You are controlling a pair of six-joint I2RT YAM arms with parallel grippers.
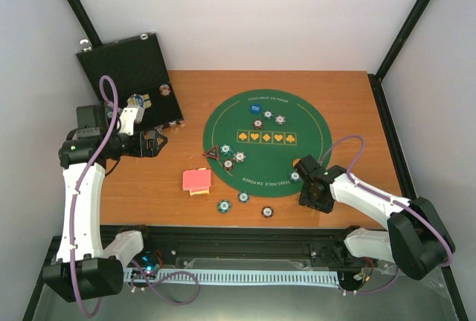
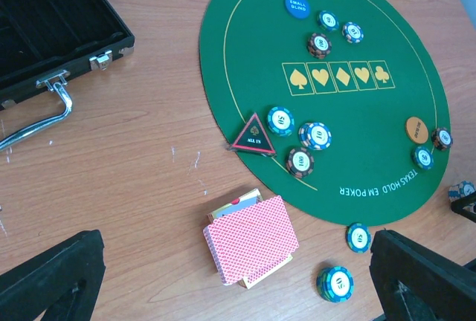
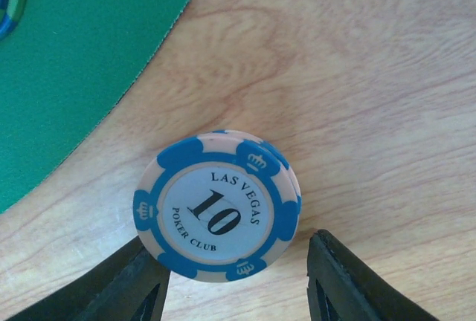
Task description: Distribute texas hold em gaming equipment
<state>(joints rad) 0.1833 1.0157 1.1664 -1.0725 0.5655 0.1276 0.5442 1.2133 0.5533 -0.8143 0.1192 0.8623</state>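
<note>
**Item: stack of blue-and-white "10" chips (image 3: 216, 206).** "Las Vegas Poker Club" face up, with a second striped rim showing under the top chip, slightly offset. It lies flat on the bare wooden table (image 1: 149, 202), just off the near right edge of the round green mat (image 3: 74, 61).

**Right gripper (image 3: 232, 254).** Over the stack, with one finger on each side of it. The jaws are parted and have not clamped. The left finger sits at or under the chip's rim, and bare wood shows between the right finger and the chip. Nothing is held.

**Left gripper (image 1: 158, 143).** Spread wide and holding nothing, raised over the left of the table between the black case (image 1: 130, 68) and the mat.

**Other equipment.**
- Red-backed deck (image 2: 253, 239), on the wood near the mat's left near edge.
- "All in" triangle (image 2: 253, 137), at that edge, beside three chips.
- Blue "small blind" button (image 2: 297, 6), at the far side of the mat with three chips near it.
- Orange button (image 2: 416, 128), at the right side of the mat with two chips.
- Three loose chips (image 2: 358, 237), on the wood near the front edge.

**Step in hand (judged).** Pinching the "10" stack to carry it to a place on the mat.

**Handling advice.**
- Centre the jaws on the stack's widest line.
- Set the fingers low enough to catch both rims.
- Bring both fingers onto the stack together. With the left finger nearer, an uneven squeeze could slide the stack right or shear the top chip off the lower one.
- Lift straight up.
</note>
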